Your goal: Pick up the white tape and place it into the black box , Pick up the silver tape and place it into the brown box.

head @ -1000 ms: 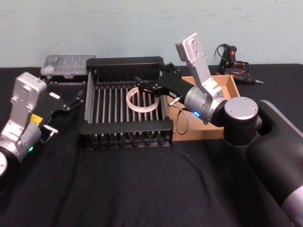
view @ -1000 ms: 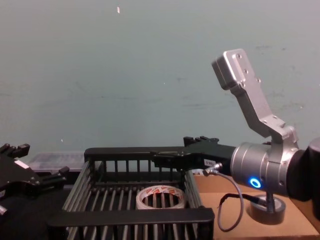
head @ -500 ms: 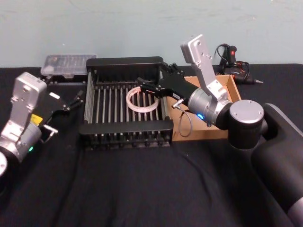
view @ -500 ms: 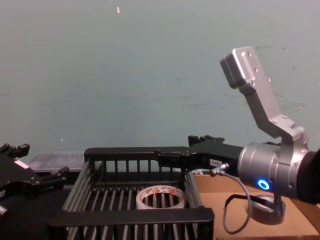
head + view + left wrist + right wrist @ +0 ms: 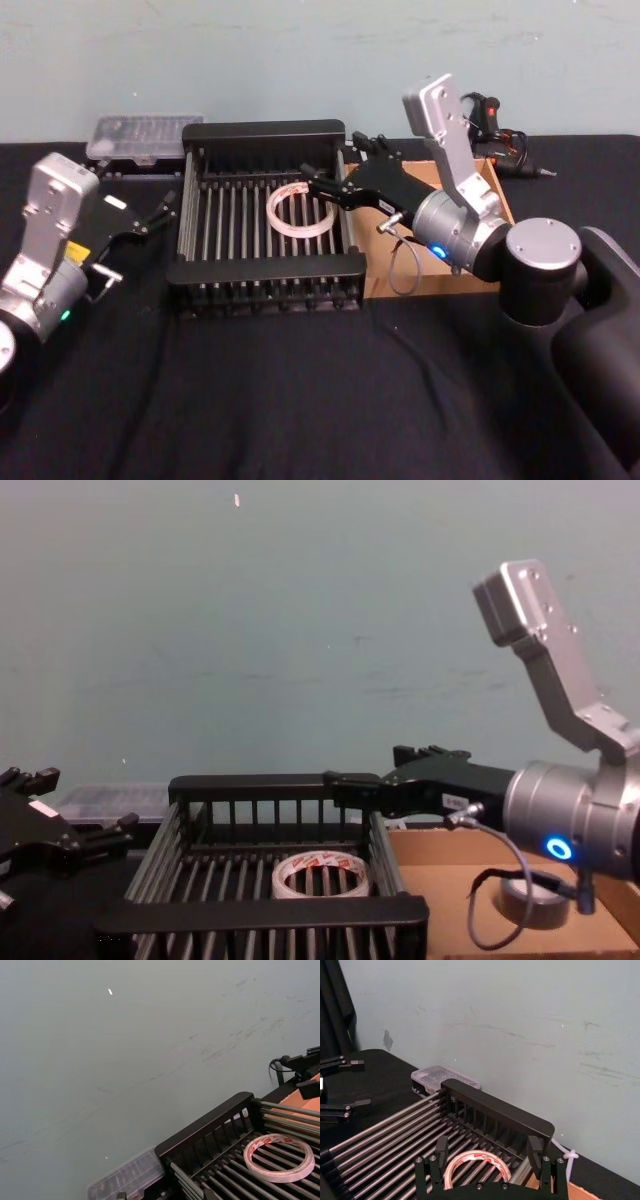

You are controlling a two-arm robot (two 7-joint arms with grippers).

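Note:
The white tape (image 5: 300,208) lies flat on the bars inside the black box (image 5: 265,268), toward its right side, and also shows as a ring (image 5: 320,875) (image 5: 278,1156). My right gripper (image 5: 325,188) hovers open over the black box's right edge, above the tape (image 5: 477,1162). Its fingers (image 5: 441,1147) are spread and hold nothing. The silver tape (image 5: 535,900) sits in the brown box (image 5: 450,890), which stands right of the black box (image 5: 492,188). My left gripper (image 5: 150,215) rests open to the left of the black box.
A clear plastic case (image 5: 143,133) lies behind the black box's left corner. A black tool with cables (image 5: 495,125) sits at the back right. Black cloth covers the table, with open space in front of both boxes.
My right arm has drawn back to the right and its wrist has swung rightward, with the gripper still open. The white tape stays in the black box. The left arm has not moved.

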